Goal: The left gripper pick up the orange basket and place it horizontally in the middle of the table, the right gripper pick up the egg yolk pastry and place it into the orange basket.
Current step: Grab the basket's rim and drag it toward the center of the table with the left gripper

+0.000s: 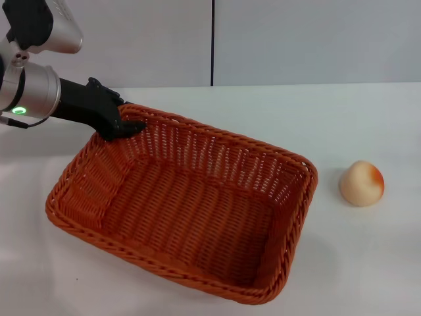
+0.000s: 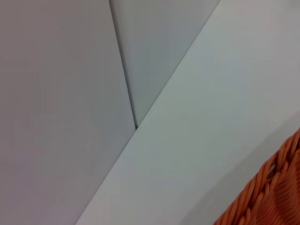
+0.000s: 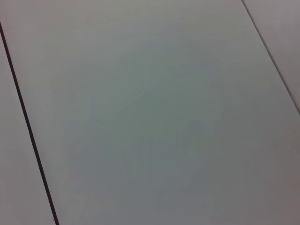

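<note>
Left gripper is right at the far left corner of the orange basket, jaws still closing on the braided rim there, one dark finger lying over the inner weave; the rest of the gripper is hidden behind the rim, so how deep it reaches is hard to make out. Behind it the black wrist runs back to a silver arm segment with a green light, cut off by the picture's left edge. The basket sits skewed on the tabletop, open side up, its near corner just about reaching the bottom edge of the head view. In the left wrist view only a sliver of the basket's woven rim shows in one corner, the rest being tabletop and grey wall. Well apart from the basket, off to its right, the egg yolk pastry rests on the tabletop, orange-red patch on its right side. The right gripper is nowhere in sight; its wrist view shows only blank pale panels and dark seams.
</note>
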Tool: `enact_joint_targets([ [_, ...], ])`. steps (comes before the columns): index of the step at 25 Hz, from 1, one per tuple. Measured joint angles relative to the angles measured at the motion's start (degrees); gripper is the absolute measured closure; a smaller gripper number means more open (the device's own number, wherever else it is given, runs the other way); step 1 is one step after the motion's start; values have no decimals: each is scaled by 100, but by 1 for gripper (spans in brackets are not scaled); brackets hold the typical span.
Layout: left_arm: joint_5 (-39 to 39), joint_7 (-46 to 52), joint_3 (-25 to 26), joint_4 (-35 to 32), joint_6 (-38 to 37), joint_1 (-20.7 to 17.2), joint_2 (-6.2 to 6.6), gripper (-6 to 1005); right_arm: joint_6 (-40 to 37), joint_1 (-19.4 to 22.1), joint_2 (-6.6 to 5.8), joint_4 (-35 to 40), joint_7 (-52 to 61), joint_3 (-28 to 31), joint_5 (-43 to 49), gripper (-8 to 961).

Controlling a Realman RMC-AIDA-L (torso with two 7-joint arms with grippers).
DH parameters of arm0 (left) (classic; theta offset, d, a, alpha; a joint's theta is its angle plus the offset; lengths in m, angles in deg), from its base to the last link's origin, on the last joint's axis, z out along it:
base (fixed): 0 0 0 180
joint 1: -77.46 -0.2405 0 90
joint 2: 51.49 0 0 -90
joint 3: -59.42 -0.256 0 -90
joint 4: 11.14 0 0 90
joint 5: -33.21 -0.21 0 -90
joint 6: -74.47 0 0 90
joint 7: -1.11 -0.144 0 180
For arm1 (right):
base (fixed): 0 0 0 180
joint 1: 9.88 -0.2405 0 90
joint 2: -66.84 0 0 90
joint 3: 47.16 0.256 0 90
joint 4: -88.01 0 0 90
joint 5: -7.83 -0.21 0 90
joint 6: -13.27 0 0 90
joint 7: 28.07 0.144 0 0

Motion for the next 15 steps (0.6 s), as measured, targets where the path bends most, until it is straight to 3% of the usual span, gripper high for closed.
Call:
enact_joint_targets([
  [8, 35, 355, 117, -4, -49, 12, 3, 636, 39, -10, 0, 0, 1, 2, 0, 323],
  [15, 362, 563, 507, -29, -411, 10, 28, 647, 171, -47, -8, 45, 1, 12, -5, 323],
])
